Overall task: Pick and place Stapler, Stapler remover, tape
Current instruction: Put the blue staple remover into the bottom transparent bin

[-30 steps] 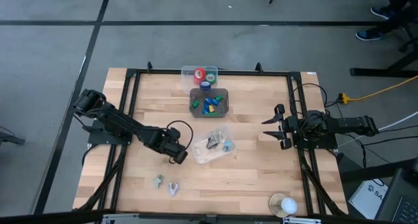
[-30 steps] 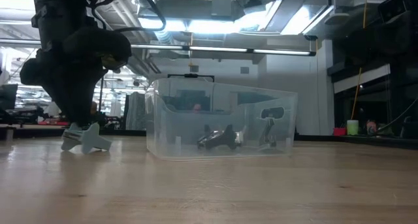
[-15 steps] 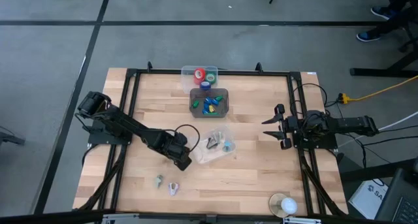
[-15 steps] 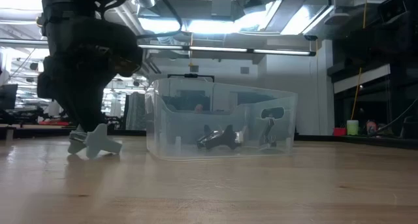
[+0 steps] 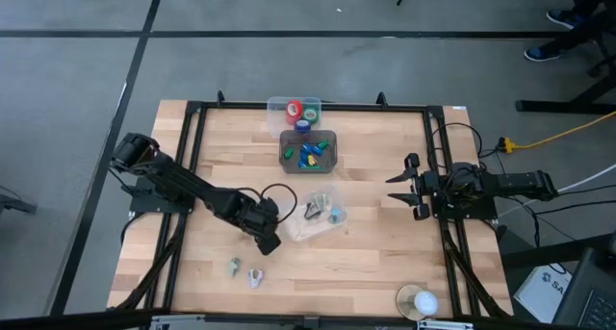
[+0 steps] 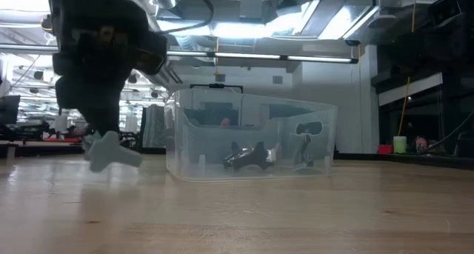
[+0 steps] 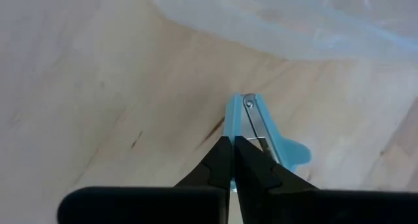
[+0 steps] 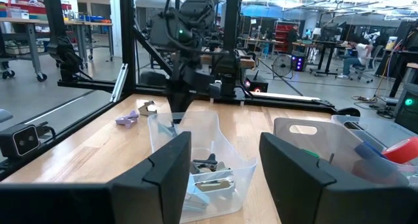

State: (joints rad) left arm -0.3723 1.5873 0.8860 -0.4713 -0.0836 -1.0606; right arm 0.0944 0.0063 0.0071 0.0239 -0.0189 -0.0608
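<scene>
Staple remover (image 7: 261, 136), a light-blue one with metal claws, is clamped between the left gripper (image 7: 233, 160) fingers and looks lifted just clear of the wooden counter (image 5: 385, 263), right beside the clear plastic bin (image 5: 316, 217); in the low view the pale piece (image 6: 109, 152) hangs under the dark wrist, seemingly off the wood, to the side of the bin wall; the wrist view shows the fingers pinching the wide, open end of the tool, with the narrow hinge end jutting out beyond the tips.

That grip is the main risk; a remover held at its end could pivot or slip out as the arm swings over the bin rim, and it would then drop onto the counter outside the bin; a low carry could also knock the jutting part against the wall and shove the light bin aside.

Inside the bin lie a dark remover (image 5: 313, 211) and a blue one (image 5: 334, 215); two more removers (image 5: 255, 277) sit near the front edge of the counter; the tape (image 5: 301, 112) rolls rest in a small tub at the far edge, with a grey tray (image 5: 308, 149) of coloured pieces just in front of it.

The right gripper (image 5: 393, 190) waits at the right side of the counter, well apart from the bin, its fingers spread.
</scene>
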